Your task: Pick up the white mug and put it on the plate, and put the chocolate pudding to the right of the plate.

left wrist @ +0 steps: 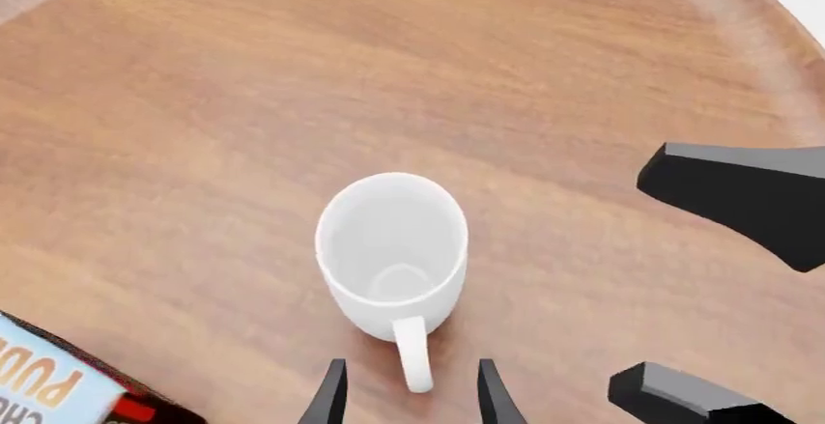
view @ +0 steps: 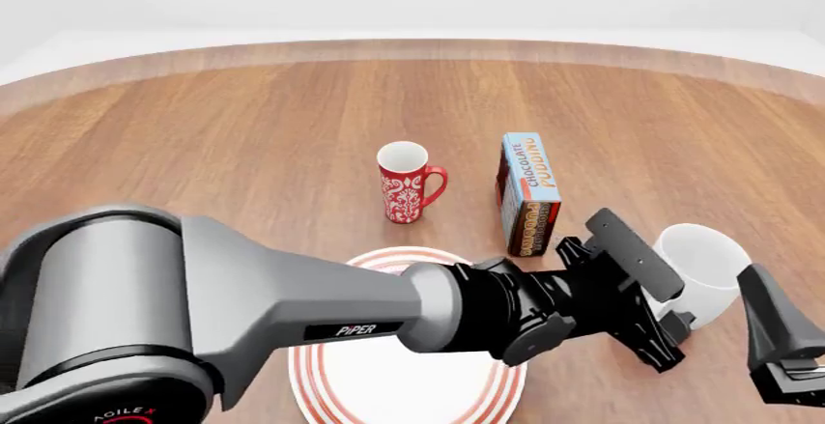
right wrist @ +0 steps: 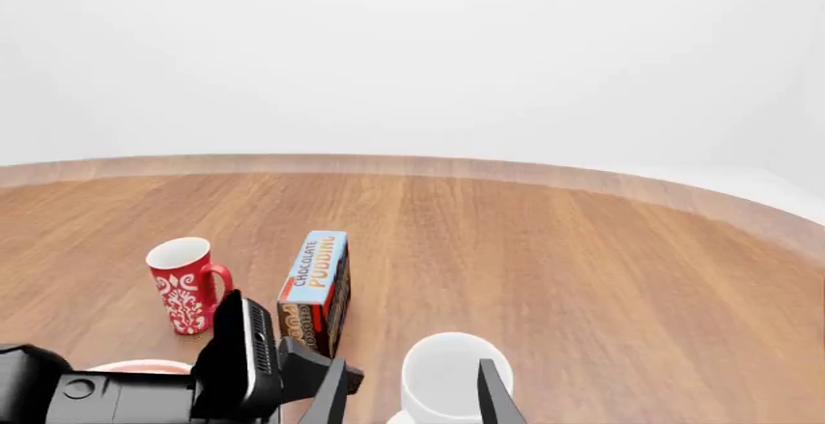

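Note:
The white mug (left wrist: 393,245) stands upright on the wooden table at the front right, beyond the plate's right side (view: 702,268). My left gripper (left wrist: 412,366) is open, its fingers either side of the mug's loop handle (left wrist: 412,354) without touching it. In the front view the left arm lies across the red-ringed plate (view: 386,390) and hides part of it. My right gripper (view: 786,347) is open just right of the mug, which shows between its fingers (right wrist: 445,376). The chocolate pudding (view: 528,192) lies flat to the left of the mug and further back.
A red patterned mug (view: 406,183) stands left of the pudding carton, behind the plate. The round table's edge (view: 412,49) curves along the back. The right gripper's black fingers (left wrist: 748,197) sit close beside the white mug.

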